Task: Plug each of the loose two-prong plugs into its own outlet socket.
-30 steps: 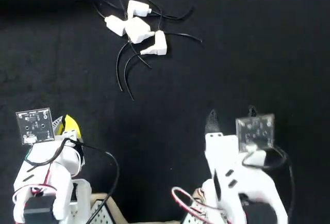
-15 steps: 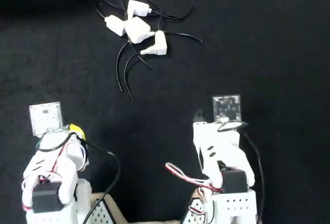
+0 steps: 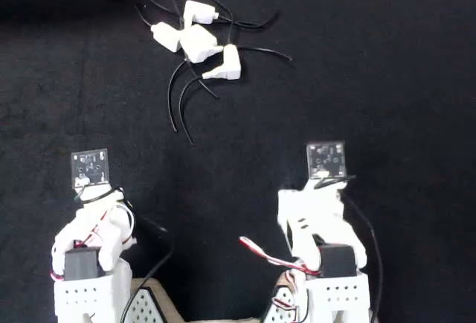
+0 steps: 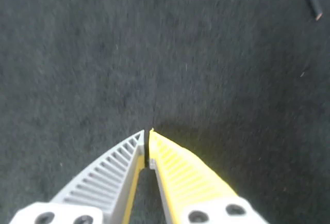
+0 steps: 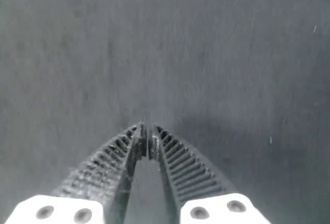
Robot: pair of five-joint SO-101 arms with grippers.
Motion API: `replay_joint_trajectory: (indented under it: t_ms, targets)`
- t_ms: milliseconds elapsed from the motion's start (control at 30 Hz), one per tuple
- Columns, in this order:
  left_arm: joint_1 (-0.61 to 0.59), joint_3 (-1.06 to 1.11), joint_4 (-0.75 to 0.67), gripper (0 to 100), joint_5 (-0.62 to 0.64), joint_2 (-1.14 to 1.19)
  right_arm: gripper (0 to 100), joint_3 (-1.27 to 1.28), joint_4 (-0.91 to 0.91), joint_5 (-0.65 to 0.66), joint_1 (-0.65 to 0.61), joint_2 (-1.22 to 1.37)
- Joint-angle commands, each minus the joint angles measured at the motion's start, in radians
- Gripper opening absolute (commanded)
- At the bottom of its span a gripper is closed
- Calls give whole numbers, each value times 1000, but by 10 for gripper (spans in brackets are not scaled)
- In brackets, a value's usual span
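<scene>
- Left gripper (image 4: 148,133) — jaws closed, empty, over the black cloth (image 4: 77,53).
- Right gripper (image 5: 148,129) — closed too, empty.
- White plugs (image 3: 199,42) bunched well apart from both.

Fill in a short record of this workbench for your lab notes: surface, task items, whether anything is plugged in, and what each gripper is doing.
Surface: black cloth table
Task items: four white connector pieces with black cords, bunched at the far side of the table
Plugged in: cannot tell which pieces are joined
Left gripper: shut, empty, over bare cloth
Right gripper: shut, empty, over bare cloth
Contact: neither gripper touches the pieces or cords
</scene>
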Motion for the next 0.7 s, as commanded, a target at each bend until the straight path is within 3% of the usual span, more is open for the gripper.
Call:
replay_joint_trajectory:
  t_ms: [0,233,667]
  targets:
    - [5,16,-20,29,3,-5,11,-1,64,72,-9,-74]
    - [-8,44,-15,29,3,2,12,-1,160,261,-5,-76]
    - [-282,44,-12,30,3,2,12,-1,160,265,-6,-76]
